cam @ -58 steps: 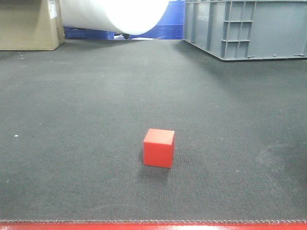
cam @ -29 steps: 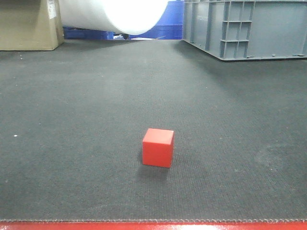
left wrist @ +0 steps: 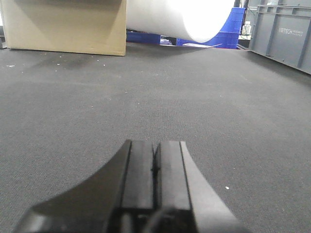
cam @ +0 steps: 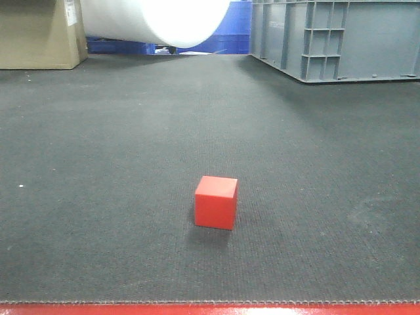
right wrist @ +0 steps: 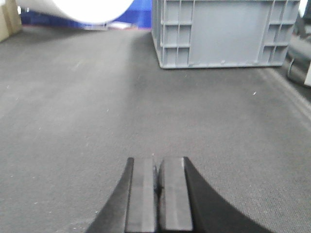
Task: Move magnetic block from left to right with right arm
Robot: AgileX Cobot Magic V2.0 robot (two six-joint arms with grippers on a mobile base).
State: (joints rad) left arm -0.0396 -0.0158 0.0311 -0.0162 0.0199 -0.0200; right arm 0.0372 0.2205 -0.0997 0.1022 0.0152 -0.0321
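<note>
The magnetic block (cam: 216, 203) sits alone on the dark mat (cam: 118, 197) in the front view, near the mat's front edge and roughly centred, with no claw touching it. The left claw (left wrist: 155, 167) has its fingers pressed together over bare mat (nothing between them), and the right claw (right wrist: 158, 187) is likewise pressed together and empty. Well behind stand a grey crate (cam: 335, 39), a cardboard box (cam: 39, 33) and a white roll (cam: 157, 20).
</note>
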